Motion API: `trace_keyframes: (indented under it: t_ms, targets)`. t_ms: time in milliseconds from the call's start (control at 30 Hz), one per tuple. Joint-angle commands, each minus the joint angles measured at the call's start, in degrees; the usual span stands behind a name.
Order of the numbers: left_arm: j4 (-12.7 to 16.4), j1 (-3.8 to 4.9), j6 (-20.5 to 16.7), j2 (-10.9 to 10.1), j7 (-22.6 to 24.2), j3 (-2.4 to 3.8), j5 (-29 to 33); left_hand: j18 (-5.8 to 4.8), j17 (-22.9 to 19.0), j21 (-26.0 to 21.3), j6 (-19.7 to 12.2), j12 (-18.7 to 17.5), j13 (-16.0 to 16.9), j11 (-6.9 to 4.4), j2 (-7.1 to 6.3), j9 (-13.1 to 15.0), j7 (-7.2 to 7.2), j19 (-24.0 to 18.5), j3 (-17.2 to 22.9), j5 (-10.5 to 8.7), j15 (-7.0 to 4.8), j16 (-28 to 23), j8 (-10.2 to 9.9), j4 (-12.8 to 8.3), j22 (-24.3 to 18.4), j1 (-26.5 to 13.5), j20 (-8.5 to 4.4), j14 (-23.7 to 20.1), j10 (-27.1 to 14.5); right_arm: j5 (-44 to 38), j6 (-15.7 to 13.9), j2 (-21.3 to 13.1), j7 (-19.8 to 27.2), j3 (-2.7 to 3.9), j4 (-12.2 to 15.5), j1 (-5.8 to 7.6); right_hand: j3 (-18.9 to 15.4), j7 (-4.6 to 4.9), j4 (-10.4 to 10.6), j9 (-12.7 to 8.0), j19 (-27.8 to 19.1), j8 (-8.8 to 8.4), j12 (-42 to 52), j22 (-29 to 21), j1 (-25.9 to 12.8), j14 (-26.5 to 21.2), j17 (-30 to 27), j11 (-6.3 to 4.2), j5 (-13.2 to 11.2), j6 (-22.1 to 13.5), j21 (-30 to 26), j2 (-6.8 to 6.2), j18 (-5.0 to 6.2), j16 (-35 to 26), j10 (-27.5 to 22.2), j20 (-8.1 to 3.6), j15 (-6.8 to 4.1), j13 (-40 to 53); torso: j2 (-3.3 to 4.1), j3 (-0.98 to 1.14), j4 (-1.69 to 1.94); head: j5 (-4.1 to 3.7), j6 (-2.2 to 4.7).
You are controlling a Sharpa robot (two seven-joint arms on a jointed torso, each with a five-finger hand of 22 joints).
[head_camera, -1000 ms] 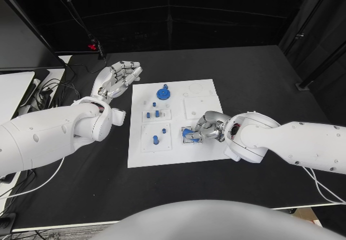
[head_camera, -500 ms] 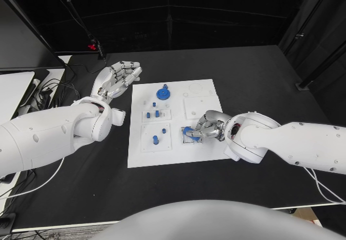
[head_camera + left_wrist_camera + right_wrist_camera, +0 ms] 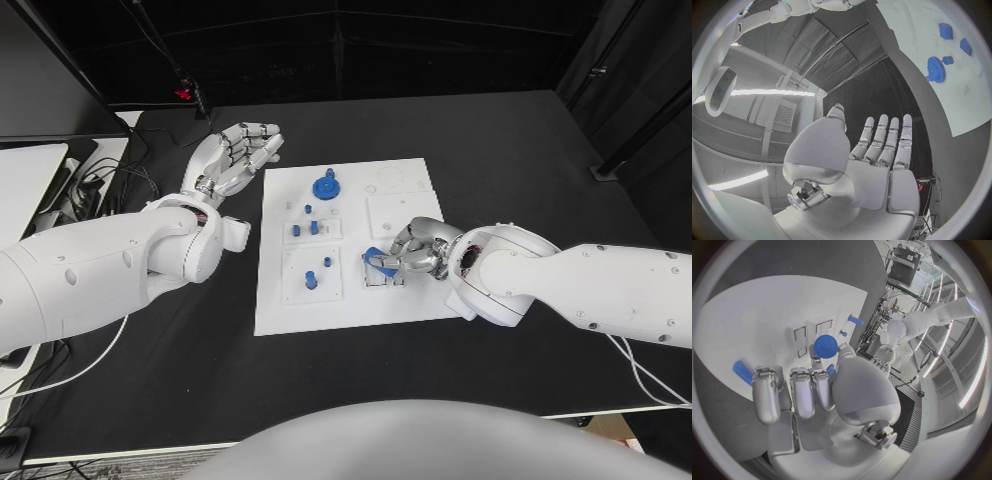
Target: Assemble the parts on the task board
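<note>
The right hand (image 3: pixel 408 254) sits over the near right part of the board (image 3: pixel 411 305), fingers curled around a small blue part (image 3: pixel 378 260) at a square socket there. The part looks like rigid, light plastic, smooth enough to slip, so a pinch on its flat sides would likely hold it best. A blue gear (image 3: pixel 327 187) stands at the far side of the board, and other blue pieces (image 3: pixel 309 229) lie on the left plates. The left hand (image 3: pixel 238 152) is held open, fingers straight and together, above the black table (image 3: pixel 490 140) just left of the board's far corner. The table is flat and matte, with free space right of the board; dark curtains close the far side.
</note>
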Motion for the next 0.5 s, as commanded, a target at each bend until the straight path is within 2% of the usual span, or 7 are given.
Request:
trace_keyframes:
  t_ms: [33, 500]
  targets:
    - [0.03, 0.08, 0.44, 0.07, 2.37, 0.06, 0.04, -0.93, -0.06, 0.35, -0.39, 0.38, -0.09, -0.05, 0.62, -0.08, 7.92, 0.07, -0.23, 0.21, -0.03, 0.3, 0.26, 0.0, -0.09, -0.05, 0.0, -0.29, -0.41, 0.44, -1.03, 0.12, 0.36, 0.02, 0.08, 0.07, -0.22, -1.35, 0.38, 0.0, 6.15, -0.32, 0.15, 15.09, -0.84, 5.95, 15.09, -0.22, 0.03, 1.88, 0.19, -0.04, -0.85, 0.14, 6.07, -0.41, -0.28, 15.08, -0.01, -0.03, -0.03, -0.03, 0.0]
    - [0.07, 0.08, 0.44, 0.07, 2.22, 0.06, 0.04, -0.93, -0.06, 0.35, -0.39, 0.38, -0.09, -0.05, 0.62, -0.08, 7.92, 0.07, -0.23, 0.21, -0.03, 0.3, 0.26, 0.0, -0.09, -0.05, 0.0, -0.29, -0.41, 0.46, 2.94, 0.26, -2.42, 0.02, -0.02, 0.07, -1.54, -1.23, 0.42, -0.21, 6.15, -1.03, 0.15, 15.09, -3.35, 5.95, 15.09, -0.12, -1.52, 2.06, 0.19, 0.14, -0.85, 0.14, 6.07, -0.4, -0.23, 15.08, 0.01, 0.0, -0.02, -0.05, 0.0]
